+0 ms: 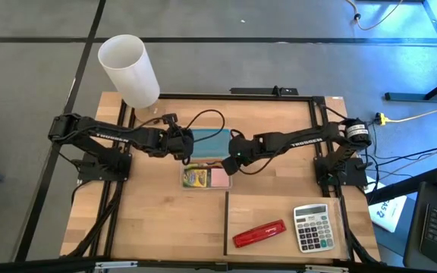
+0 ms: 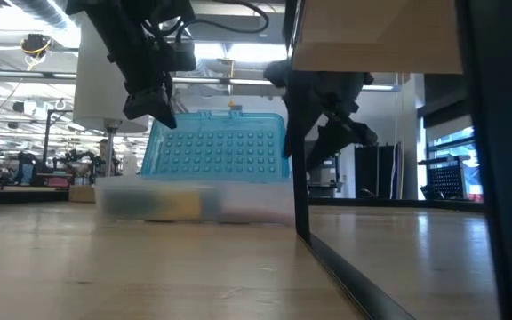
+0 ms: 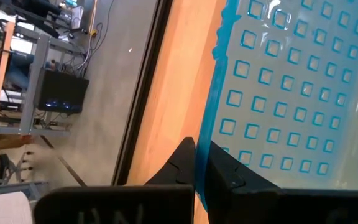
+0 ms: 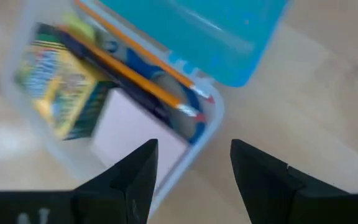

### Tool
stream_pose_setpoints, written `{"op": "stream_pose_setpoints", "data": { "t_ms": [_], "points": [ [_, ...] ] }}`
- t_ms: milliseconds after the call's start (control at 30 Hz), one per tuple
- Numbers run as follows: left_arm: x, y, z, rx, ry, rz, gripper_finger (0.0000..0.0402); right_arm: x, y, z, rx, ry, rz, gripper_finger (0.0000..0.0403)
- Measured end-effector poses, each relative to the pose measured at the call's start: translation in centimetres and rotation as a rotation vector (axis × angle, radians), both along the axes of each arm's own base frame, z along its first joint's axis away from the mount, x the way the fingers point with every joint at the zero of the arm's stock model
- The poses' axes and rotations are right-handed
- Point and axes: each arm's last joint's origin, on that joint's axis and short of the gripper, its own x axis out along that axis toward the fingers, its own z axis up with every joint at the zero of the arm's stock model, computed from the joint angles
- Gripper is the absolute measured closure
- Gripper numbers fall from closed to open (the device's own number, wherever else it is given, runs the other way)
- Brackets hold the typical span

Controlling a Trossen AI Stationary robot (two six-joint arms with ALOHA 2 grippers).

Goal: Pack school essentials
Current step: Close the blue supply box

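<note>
Table (image 1: 165, 235): packing looks basically done, we're at the close-the-box step.

Clear pencil box (image 1: 205, 177) sits mid-table, just ahead of both arms. Its blue lid (image 2: 216, 145) stands open, nearly upright on the far side in the low view.

Left gripper (image 3: 199, 163) is pinched shut on the lid's edge; the wrist view shows blue plastic running right between the fingers. So the left arm is holding the lid up.

Right gripper (image 4: 193, 163) hovers by the box's far right corner, jaws parted, nothing in them.

Contents, seen in the right wrist view:
- yellow-green crayon box (image 4: 58, 87) at one end
- pink sticky-note pad (image 4: 135, 124) beside it
- blue-handled scissors (image 4: 185, 115) along the hinge side, partly covered
- orange pencils (image 4: 135, 74) lying diagonally over the lot
- dark pen and eraser: can't make them out.

Next move, my read: left swings the lid down over the base and lets go; right backs off first or presses the lid shut.

Risks: the pencils lie high and angled, a tip near the hinge corner could foul the lid. The right gripper is also in the lid's closing path.

Other stuff: white cylinder (image 1: 130, 70) at the far left corner, red stapler (image 1: 259, 233) and grey calculator (image 1: 312, 227) near right, well clear. Black divider strip (image 1: 227, 224) runs between box and those two.
</note>
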Motion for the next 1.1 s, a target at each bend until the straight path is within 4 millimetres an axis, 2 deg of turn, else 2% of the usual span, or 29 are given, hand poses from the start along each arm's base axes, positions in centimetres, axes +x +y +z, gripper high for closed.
{"op": "stream_pose_setpoints", "data": {
  "t_ms": [433,667,1100],
  "points": [
    [0.1,0.0,0.1,-0.003,-0.014,-0.001,0.0401,0.7,-0.1,-2.9,-0.032,0.067,-0.022,0.0199],
    [0.1,0.0,0.1,-0.003,-0.015,-0.001,0.0401,0.8,-0.2,-3.0,-0.052,0.071,-0.031,0.0203],
    [0.1,0.0,0.1,-0.007,-0.019,-0.002,0.0401,0.7,-0.2,-3.0,-0.067,0.077,-0.005,0.0319]
  ]
}}
